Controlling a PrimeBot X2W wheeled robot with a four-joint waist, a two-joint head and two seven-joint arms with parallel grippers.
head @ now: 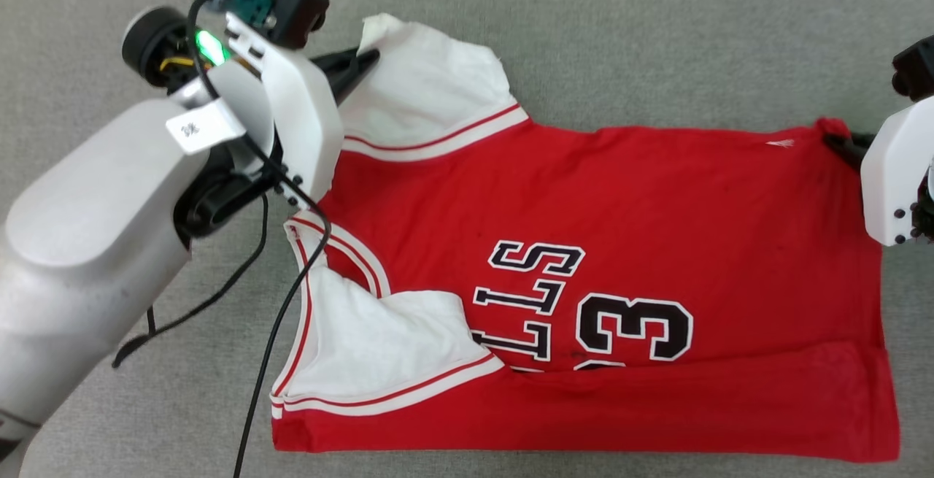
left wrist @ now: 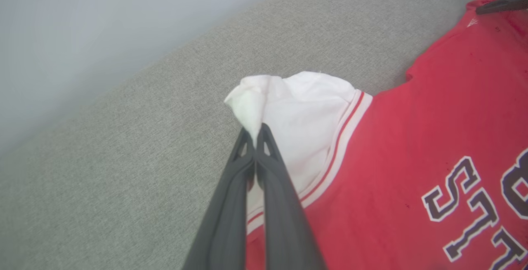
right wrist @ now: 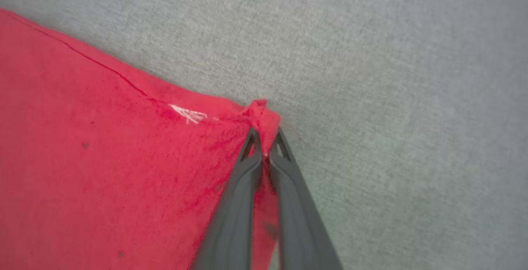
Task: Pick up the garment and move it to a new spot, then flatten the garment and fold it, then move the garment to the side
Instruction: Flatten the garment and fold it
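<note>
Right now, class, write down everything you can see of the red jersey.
The red jersey looks like soft cloth, with white short sleeves, red-and-white striped trim, and black white-outlined letters and numerals on the chest. It lies sideways on the grey fabric surface, collar toward the robot's left, its near edge folded up over part of the print. The left end effector is shut on the far white sleeve's tip; the right end effector is shut on the far hem corner.
</note>
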